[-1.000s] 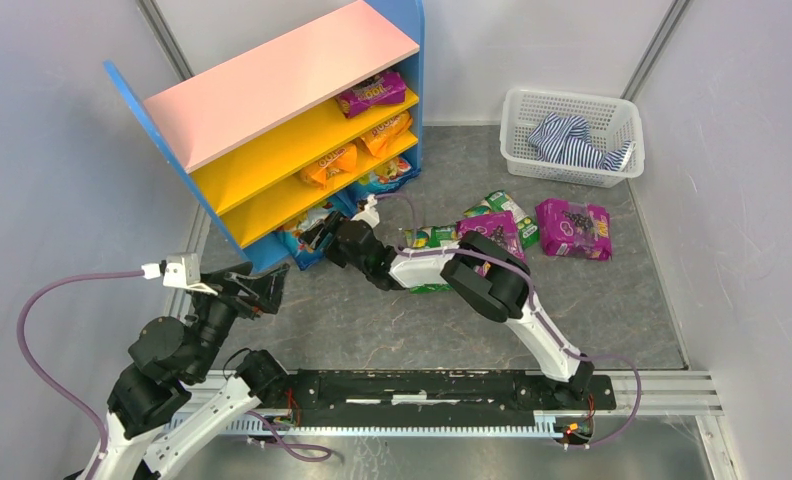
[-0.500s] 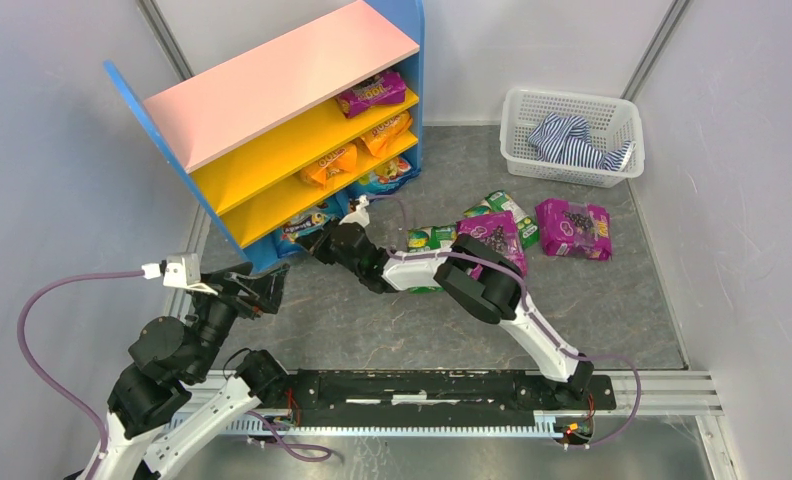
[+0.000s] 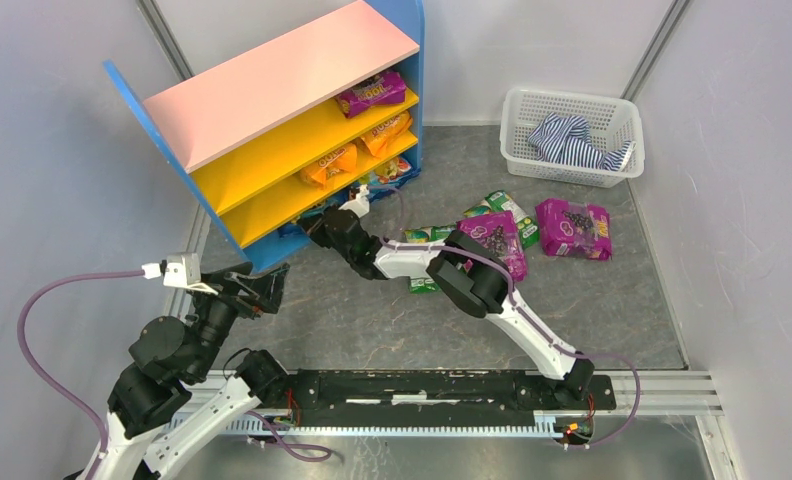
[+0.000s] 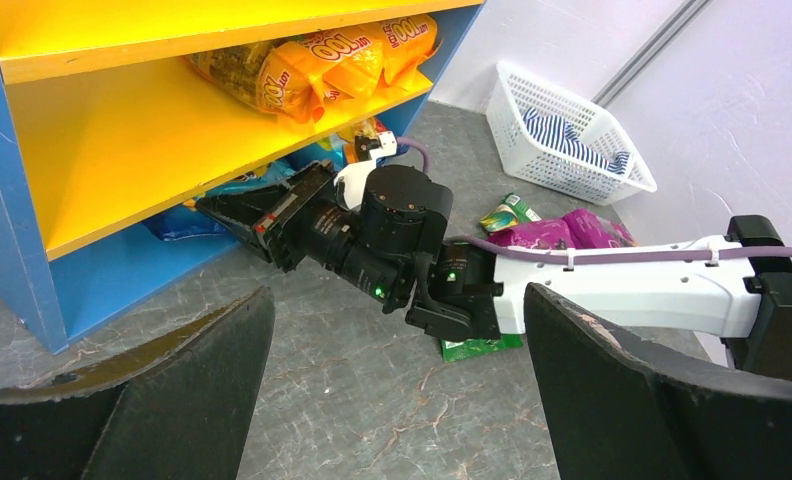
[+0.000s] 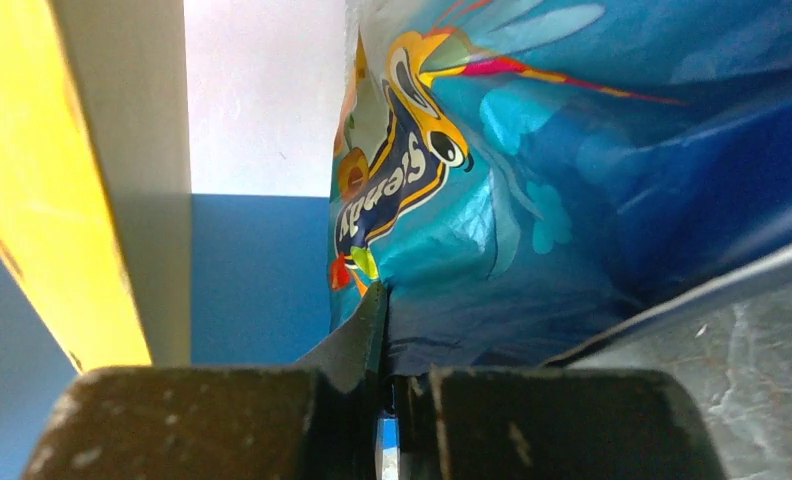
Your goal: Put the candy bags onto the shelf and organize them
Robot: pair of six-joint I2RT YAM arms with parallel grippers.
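Jaws of right gripper [image 5: 384, 292] pinch a shiny blue candy bag [image 5: 532, 200] inside the blue-and-yellow shelf [image 3: 272, 80]; those of left gripper [image 3: 267, 288] gape.

A white mesh plastic basket [image 3: 520, 135] sits at the grey marbled worktop's [image 3: 372, 315] far right corner, holding a blue-and-white striped cloth [image 3: 570, 140].

Plain pale grey wall panels close the space in: one at nine o'clock [image 3: 42, 150], one at twelve [image 3: 512, 50], one at three [image 3: 742, 150]. Slim metal corner posts slant up at eleven [image 3: 162, 35] and at one [image 3: 657, 40]. Underfoot there's a grey marbled stone-look floor [image 3: 372, 320], evenly lit, with soft shadows. At two o'clock sits a white mesh plastic basket [image 3: 532, 160] with a blue-and-white striped cloth [image 3: 567, 140] inside. A silver aluminium rail [image 3: 662, 390] runs along six.
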